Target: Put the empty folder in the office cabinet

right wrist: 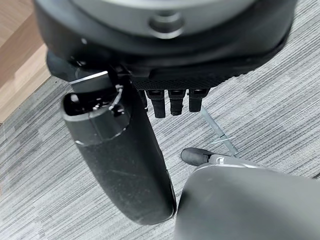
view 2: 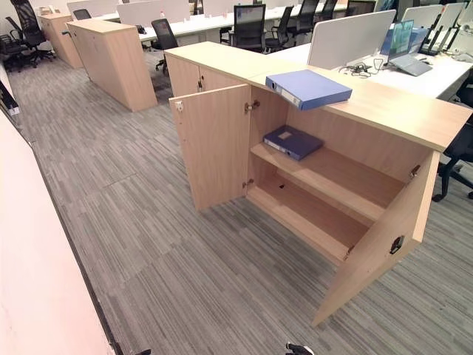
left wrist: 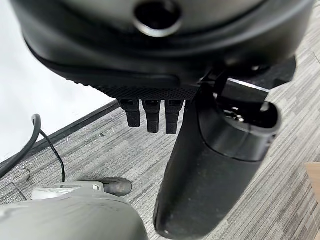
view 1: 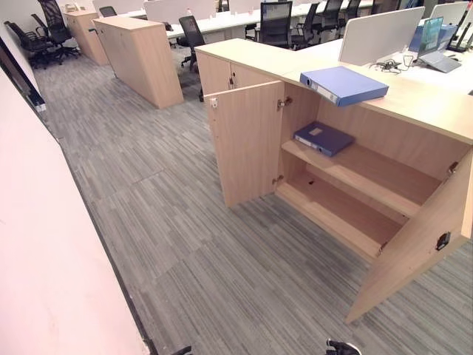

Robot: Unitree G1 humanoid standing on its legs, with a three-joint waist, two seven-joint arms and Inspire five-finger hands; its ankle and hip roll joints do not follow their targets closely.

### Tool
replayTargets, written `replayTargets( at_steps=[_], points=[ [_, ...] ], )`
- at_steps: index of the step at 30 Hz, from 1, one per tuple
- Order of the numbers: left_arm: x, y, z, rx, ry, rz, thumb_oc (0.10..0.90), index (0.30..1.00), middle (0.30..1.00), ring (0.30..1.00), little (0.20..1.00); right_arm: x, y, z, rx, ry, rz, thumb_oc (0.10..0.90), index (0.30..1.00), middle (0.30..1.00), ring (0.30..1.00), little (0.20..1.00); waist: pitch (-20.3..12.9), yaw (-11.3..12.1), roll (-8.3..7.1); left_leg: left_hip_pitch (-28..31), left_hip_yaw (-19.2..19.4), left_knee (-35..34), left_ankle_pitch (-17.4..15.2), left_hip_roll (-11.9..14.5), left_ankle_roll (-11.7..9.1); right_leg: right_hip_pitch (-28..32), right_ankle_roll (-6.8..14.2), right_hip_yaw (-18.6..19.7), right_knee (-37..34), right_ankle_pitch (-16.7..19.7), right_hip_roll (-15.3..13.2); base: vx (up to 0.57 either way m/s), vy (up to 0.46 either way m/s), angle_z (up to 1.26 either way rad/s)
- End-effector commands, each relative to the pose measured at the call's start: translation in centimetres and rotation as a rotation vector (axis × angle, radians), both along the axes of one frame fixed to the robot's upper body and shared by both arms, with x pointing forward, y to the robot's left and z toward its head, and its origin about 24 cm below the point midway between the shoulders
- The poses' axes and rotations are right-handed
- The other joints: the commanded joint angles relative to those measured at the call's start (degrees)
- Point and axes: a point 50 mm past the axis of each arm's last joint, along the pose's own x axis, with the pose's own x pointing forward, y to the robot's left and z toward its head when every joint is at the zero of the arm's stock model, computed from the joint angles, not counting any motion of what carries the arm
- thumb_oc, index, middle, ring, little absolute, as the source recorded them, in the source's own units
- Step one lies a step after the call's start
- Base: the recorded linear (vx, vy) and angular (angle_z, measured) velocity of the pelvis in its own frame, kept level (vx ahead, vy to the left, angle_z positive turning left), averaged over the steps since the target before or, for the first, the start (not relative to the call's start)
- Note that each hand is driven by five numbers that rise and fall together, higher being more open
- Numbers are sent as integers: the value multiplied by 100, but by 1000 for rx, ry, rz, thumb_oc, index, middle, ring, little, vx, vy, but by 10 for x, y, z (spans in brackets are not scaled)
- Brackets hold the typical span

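Two hands, left and right, hung relaxed, holding nothing. Stiff light-blue lever-arch folder lay flat atop the open pale-wood cabinet; probably light, so grab its spine.

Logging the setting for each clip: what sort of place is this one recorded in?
Most likely an open-plan office. Rows of white desks with black office chairs and partition screens stand behind a low wooden cabinet, doors open, with one blue folder on top and another on its shelf.
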Motion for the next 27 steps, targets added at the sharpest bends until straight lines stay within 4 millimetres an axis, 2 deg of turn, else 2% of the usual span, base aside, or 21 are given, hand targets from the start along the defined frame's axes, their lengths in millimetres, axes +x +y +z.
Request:
replayTargets(
  at_steps=[1,13,21,25,27],
  points=[
    [23,-38,-1,-110,-73,17,800,900,900,900,900,4,10,-1,25,9,-4,800,900,900,900,900,-45,92,16,-16,9,-27,-297,-96,-239,178,142,-126,29,-205,-59,0,0,0],
    [19,-45,-3,-141,-32,-30,800,900,900,900,900,2,9,-2,19,23,34,800,900,900,900,900,-82,62,53,15,25,-27,-325,-90,-239,193,153,-148,29,-225,-70,0,0,0],
    [14,-45,-5,-117,0,-69,800,900,900,900,900,-3,5,-2,8,35,-4,800,900,900,900,900,-130,63,68,30,25,-27,-353,-88,-234,206,167,-152,29,-246,-77,0,0,0],
    [16,-46,-4,-87,13,-136,800,900,900,900,900,-6,3,-3,-10,63,18,800,900,900,900,900,-156,71,77,45,16,-27,-372,-94,-228,214,168,-164,29,-252,-89,3,-1,1],
    [21,-50,-4,-76,15,-222,800,900,900,900,900,-11,3,-4,-30,107,81,800,900,900,900,900,-153,81,89,72,-2,-27,-379,-110,-224,244,166,-192,29,-261,-103,19,-4,13]
  ],
)
